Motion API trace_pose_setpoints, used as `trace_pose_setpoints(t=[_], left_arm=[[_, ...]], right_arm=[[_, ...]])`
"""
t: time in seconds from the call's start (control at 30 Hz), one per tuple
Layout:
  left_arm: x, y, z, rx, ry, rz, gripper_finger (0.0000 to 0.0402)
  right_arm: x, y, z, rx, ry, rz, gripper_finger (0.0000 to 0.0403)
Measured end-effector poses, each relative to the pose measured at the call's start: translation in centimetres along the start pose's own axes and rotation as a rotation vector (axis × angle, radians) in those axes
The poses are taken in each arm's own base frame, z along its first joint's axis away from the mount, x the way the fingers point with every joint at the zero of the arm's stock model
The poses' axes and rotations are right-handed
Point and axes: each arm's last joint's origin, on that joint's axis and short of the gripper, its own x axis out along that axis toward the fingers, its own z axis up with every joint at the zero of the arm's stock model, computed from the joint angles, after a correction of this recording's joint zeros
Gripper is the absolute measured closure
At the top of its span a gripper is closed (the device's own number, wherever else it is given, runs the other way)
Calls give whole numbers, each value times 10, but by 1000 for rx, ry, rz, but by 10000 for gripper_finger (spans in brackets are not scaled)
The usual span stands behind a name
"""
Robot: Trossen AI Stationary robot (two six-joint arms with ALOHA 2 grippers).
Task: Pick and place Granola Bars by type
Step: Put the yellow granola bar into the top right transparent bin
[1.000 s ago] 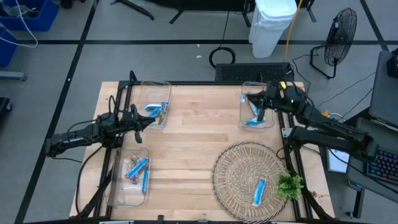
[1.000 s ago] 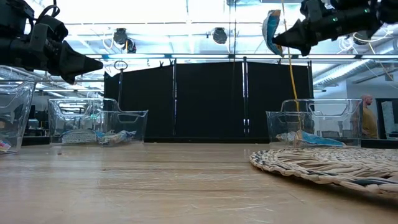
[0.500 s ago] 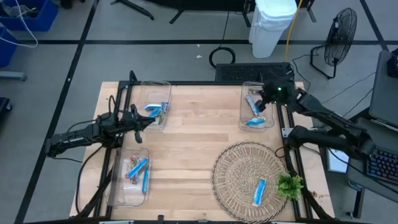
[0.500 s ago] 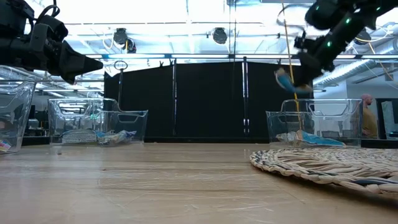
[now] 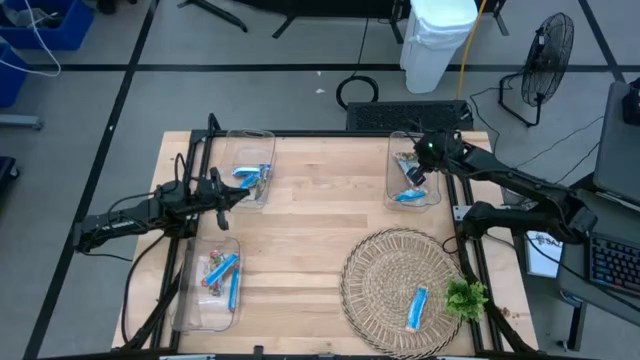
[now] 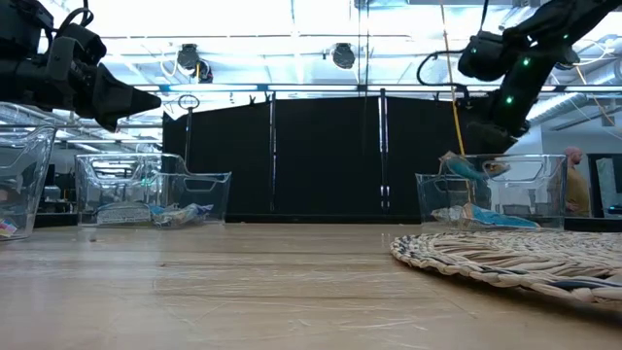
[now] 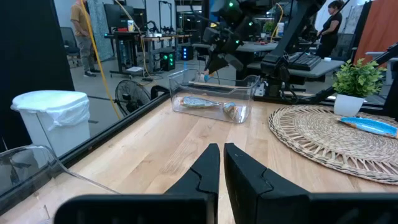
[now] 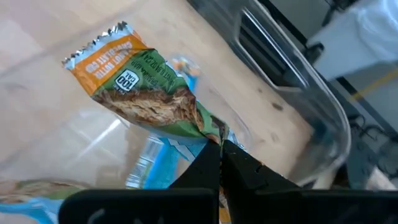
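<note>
High view shows the right gripper (image 5: 417, 172) lowered into the clear bin (image 5: 413, 140) at the table's far right, pinching the end of a multicoloured bar (image 5: 405, 160) above the blue bars (image 5: 405, 196) lying in that bin; the left gripper (image 5: 243, 193) hangs beside the far left bin (image 5: 250, 139), its fingers nearly together with nothing between them. One more blue bar (image 5: 417, 307) lies on the woven mat (image 5: 375, 270), next to a small green plant (image 5: 466, 297), and a near left bin (image 5: 190, 300) holds further bars. Low view has the right gripper (image 6: 470, 148) just over the right-hand bin's rim (image 6: 544, 163) with the wrapped bar (image 6: 465, 165) dangling at rim height, while the left arm (image 6: 68, 73) waits high at the opposite side. Left wrist view looks past the near-closed fingers (image 7: 211, 163) across the wooden table (image 7: 155, 155) toward the far bin (image 7: 214, 99) and the mat (image 7: 323, 137). Right wrist view shows the fingers (image 8: 208, 162) clamped on the tail of the bar (image 8: 146, 93), whose orange, green and brown wrapper carries a small square badge and white lettering too tilted to read.
</note>
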Motion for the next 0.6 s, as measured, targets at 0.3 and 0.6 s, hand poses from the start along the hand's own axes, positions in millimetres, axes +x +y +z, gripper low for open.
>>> trace_pose_setpoints(t=[0.3, 0.6], left_arm=[[0, 0, 0, 0, 0, 0, 371], [0, 0, 0, 0, 0, 0, 371]], right_arm=[[4, -6, -2, 44, 29, -35, 403], [4, -6, -1, 45, 27, -35, 403]])
